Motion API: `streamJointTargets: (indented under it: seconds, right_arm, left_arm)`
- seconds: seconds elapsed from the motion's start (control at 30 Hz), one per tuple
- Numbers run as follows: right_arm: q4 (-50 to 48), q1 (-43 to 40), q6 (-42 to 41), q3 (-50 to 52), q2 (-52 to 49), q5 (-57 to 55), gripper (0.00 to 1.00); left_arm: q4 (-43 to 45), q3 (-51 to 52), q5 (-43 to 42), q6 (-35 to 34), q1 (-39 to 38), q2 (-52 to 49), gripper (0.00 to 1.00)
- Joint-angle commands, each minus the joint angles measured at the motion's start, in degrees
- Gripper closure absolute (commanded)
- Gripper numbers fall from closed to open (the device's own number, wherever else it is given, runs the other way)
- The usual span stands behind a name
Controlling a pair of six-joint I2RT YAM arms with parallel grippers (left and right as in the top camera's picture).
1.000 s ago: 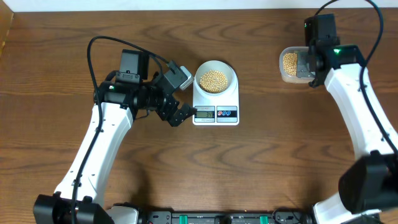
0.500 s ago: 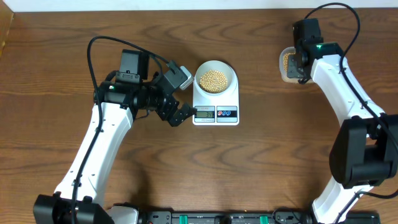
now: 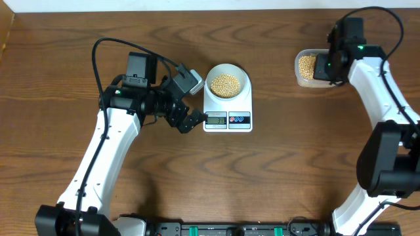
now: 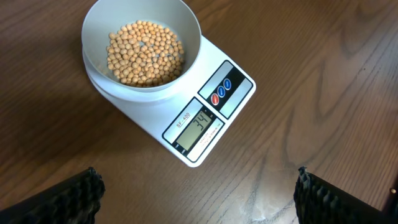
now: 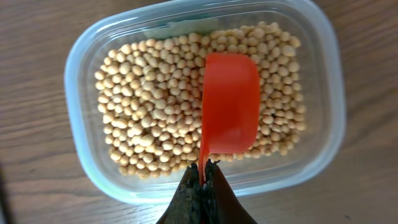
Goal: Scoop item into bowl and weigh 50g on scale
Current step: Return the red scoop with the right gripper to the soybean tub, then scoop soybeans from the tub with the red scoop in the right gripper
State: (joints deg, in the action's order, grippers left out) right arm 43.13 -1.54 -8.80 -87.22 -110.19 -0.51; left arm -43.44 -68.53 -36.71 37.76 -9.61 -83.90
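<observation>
The white bowl (image 3: pixel 228 83) holds tan beans (image 4: pixel 145 52) and stands on the white scale (image 3: pixel 228 118). In the left wrist view the bowl (image 4: pixel 180 18) sits on the scale (image 4: pixel 239 93), whose display reads 34. My left gripper (image 3: pixel 190 120) is open and empty, just left of the scale's front; its fingers (image 4: pixel 196 193) frame bare table. My right gripper (image 5: pixel 202 177) is shut on the handle of an orange scoop (image 5: pixel 230 106). The scoop lies on its side over the beans (image 5: pixel 155 93) in the clear plastic container (image 5: pixel 81 62), which shows at the back right (image 3: pixel 305 69).
The wooden table's far edge (image 3: pixel 197 10) runs along the top of the overhead view. Black cables (image 3: pixel 105 46) loop above the left arm. A rail of connectors (image 3: pixel 230 229) lines the front edge.
My right arm swung left over the container, then back right to its right end. The left arm, bowl and scale have not moved.
</observation>
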Motion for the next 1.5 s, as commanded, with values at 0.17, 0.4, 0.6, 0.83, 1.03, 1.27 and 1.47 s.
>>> streamJointTargets:
  seconds: [0.17,0.4,0.6,0.83,1.03,1.27,1.47]
  right_arm:
    - [0.1,-4.2,6.4,0.0,0.2,19.9,0.99]
    - [0.2,-6.8,9.7,0.0,0.2,26.9,0.99]
    - [1.3,-9.2,11.2,0.0,0.2,28.2,0.99]
    - [1.4,-12.3,12.2,0.0,0.2,32.2,0.99]
    - [1.4,-15.0,12.8,0.0,0.2,36.8,0.99]
    - [1.1,-17.3,13.6,0.0,0.2,42.3,0.99]
    - [0.5,-18.5,13.6,0.0,0.2,46.2,0.99]
  left_arm:
    - [-0.1,0.5,0.3,0.8,-0.1,0.0,0.00]
    - [-0.1,0.5,0.3,0.8,-0.1,0.0,0.00]
    - [-0.1,0.5,0.3,0.8,-0.1,0.0,0.00]
    - [-0.1,0.5,0.3,0.8,-0.1,0.0,0.00]
    - [-0.1,0.5,0.3,0.8,-0.1,0.0,0.00]
    - [-0.1,0.5,0.3,0.8,-0.1,0.0,0.00]
    - [-0.1,0.5,0.3,0.8,-0.1,0.0,0.00]
